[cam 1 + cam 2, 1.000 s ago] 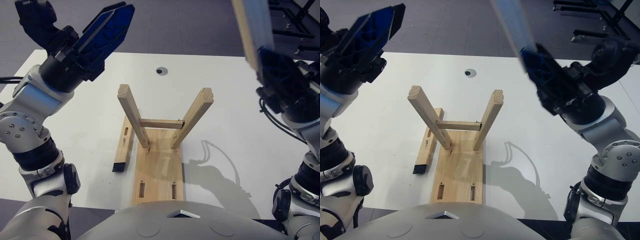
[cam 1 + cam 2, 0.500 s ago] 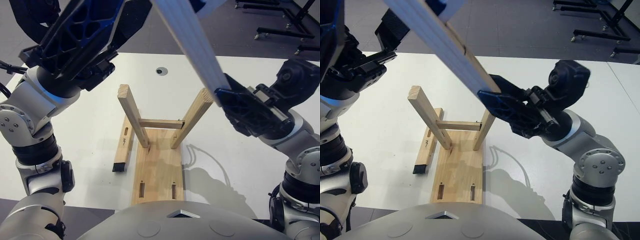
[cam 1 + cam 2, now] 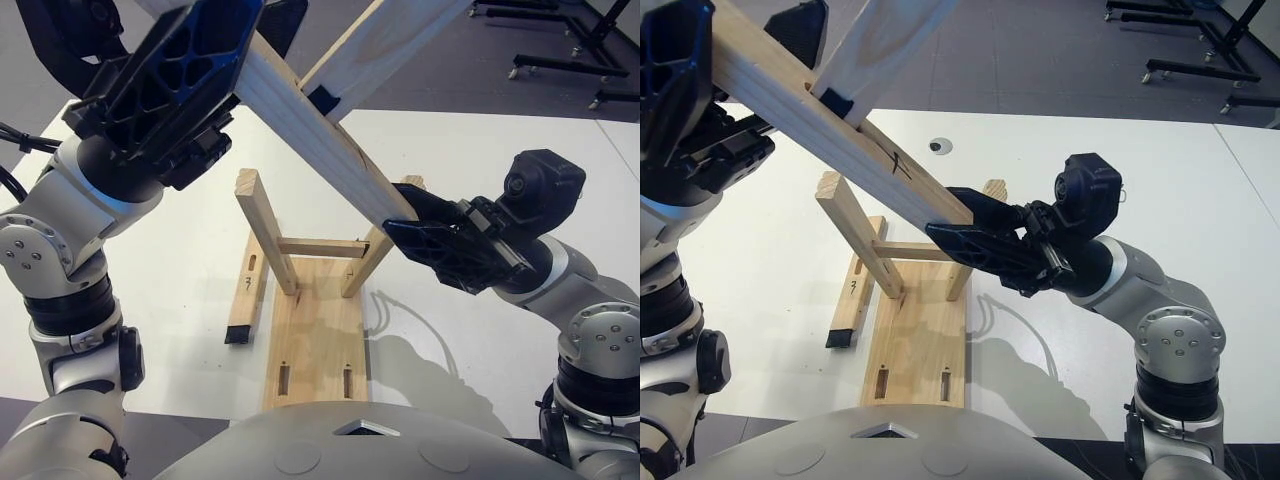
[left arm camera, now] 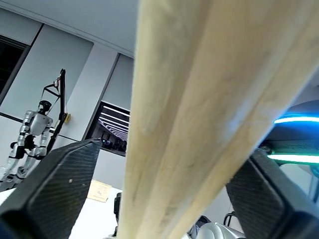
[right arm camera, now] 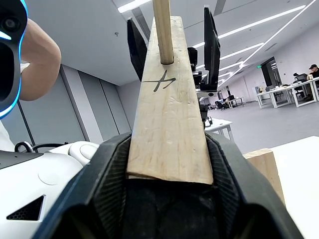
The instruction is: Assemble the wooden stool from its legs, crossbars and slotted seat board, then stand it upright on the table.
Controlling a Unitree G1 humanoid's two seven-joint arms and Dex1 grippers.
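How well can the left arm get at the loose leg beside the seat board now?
Probably not: the left claw is closing on the raised leg, which the right claw holds. The loose leg itself lies uncovered.

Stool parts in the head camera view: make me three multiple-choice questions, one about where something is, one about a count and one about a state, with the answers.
1. Where does the loose leg lie?
A. On the table, beside the seat board, on the robot's left.
B. Across the seat board.
C. In the right jaws.

2. How many legs stand in the seat board?
A. One.
B. Two.
C. Four.

3. How is the raised leg held?
A. By the left jaws alone.
B. By the right jaws alone.
C. It rests on the table.

Answers:
1 A: it lies flat along the board's left edge.
2 B: two stand in the board, joined by a crossbar.
3 B: the right jaws hold it in the air; the left jaws are around it, not yet shut.
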